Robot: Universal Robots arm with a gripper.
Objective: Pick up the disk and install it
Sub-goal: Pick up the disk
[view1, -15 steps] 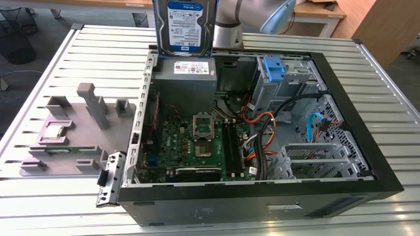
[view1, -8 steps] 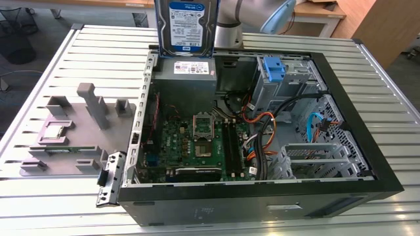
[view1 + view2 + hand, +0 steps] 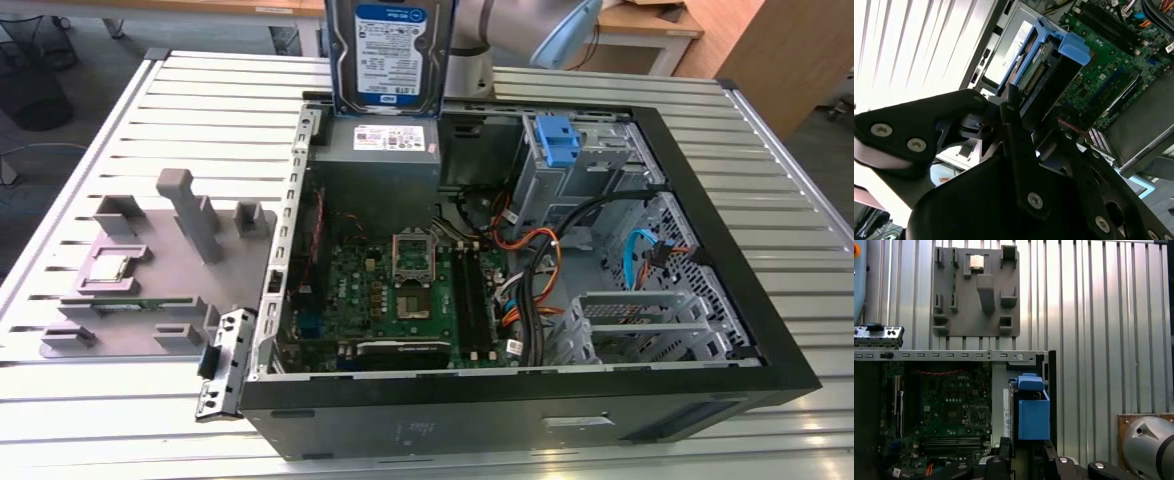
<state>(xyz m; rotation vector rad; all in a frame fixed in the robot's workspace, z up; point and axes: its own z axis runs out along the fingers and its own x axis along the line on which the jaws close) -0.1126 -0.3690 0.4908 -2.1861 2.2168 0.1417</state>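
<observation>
In the exterior view, the disk stands upright in the air, label facing the camera, just above the rear edge of the open computer case. It hangs directly over the grey power supply in the case's corner, and the robot arm rises behind it. Inside the case lies the green motherboard, and a blue bracket sits in the drive bay towards the exterior view's right of the power supply. The case lies on its side on a slatted metal surface. Beside the case, to the exterior view's left, rests a grey fixture tray that carries a small square chip.

In the second wrist view, the black hand is clenched on the disk. The disk's blue carrier and connector edge point towards the case interior, over the motherboard.

In the first wrist view, the hand grasps the disk with one of its fingers on either side of the blue carrier. The disk hovers over the case's corner beside the motherboard. The fixture tray lies outside the case wall on the surface.
</observation>
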